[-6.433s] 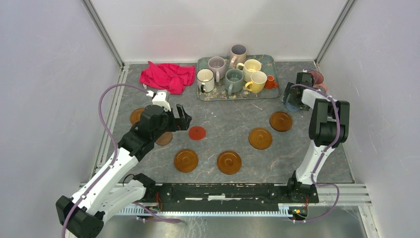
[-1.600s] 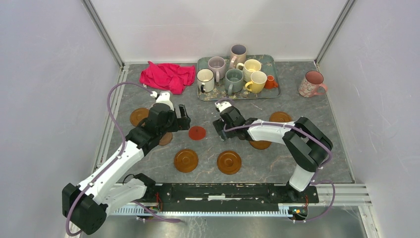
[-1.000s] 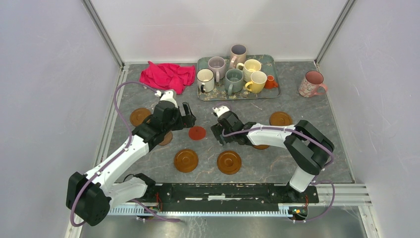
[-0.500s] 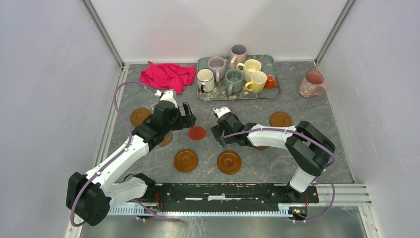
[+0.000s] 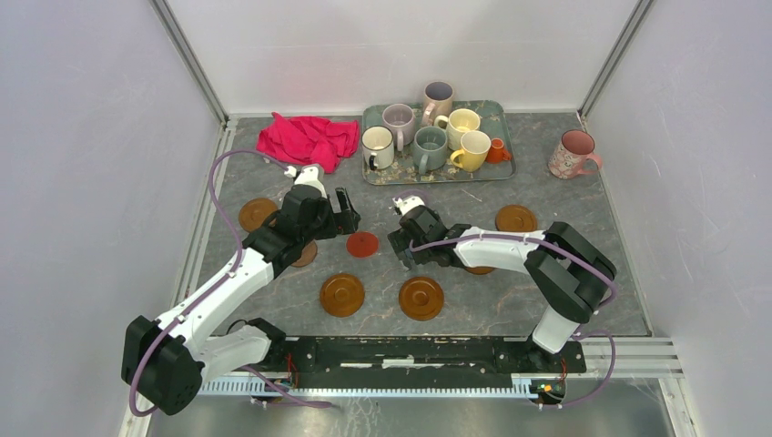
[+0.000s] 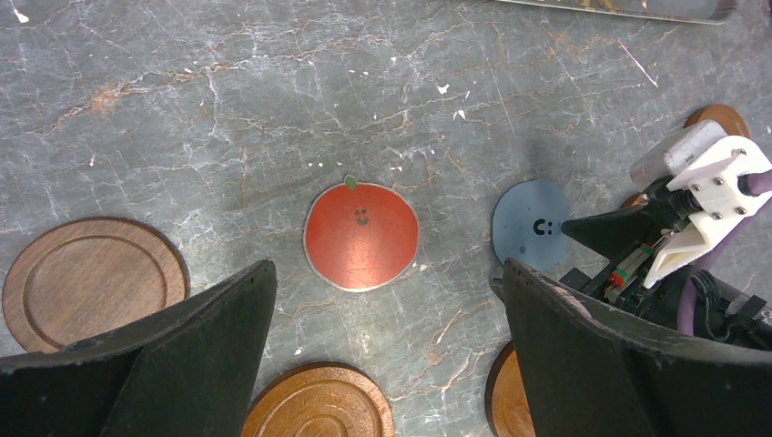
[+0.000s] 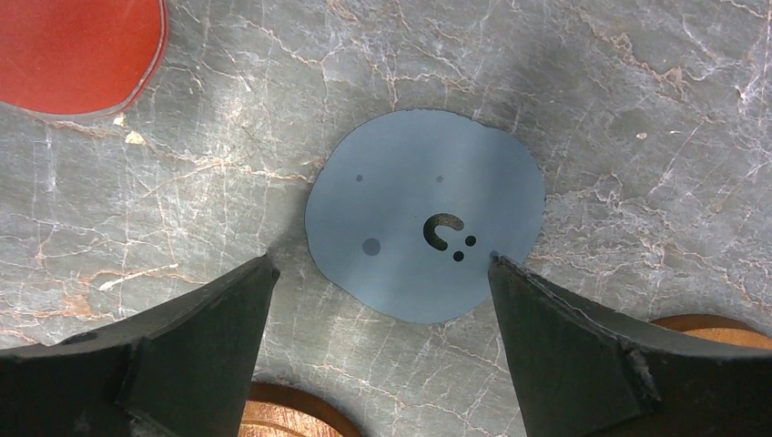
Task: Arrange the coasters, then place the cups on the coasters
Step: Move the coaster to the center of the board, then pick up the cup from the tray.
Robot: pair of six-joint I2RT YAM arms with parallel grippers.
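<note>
Release done: right gripper (image 7: pixel 380 262) had opened off the thin blue round coaster (image 7: pixel 423 214), now placed; left gripper (image 6: pixel 387 273) gaped empty.

From above, the blue coaster (image 7: pixel 423 214) cannot be made out beneath the right gripper (image 5: pixel 407 257); the right arm (image 5: pixel 496 244) covers most of one amber coaster (image 5: pixel 480 269), and the left arm (image 5: pixel 264 250) hides part of the dark brown coaster (image 5: pixel 307 256). The right wrist view cuts the red coaster (image 7: pixel 77 50) at its top-left corner (two amber rims (image 7: pixel 291 410) barely enter below). The left wrist view shows only a strip of the tray (image 6: pixel 619 7).
</note>
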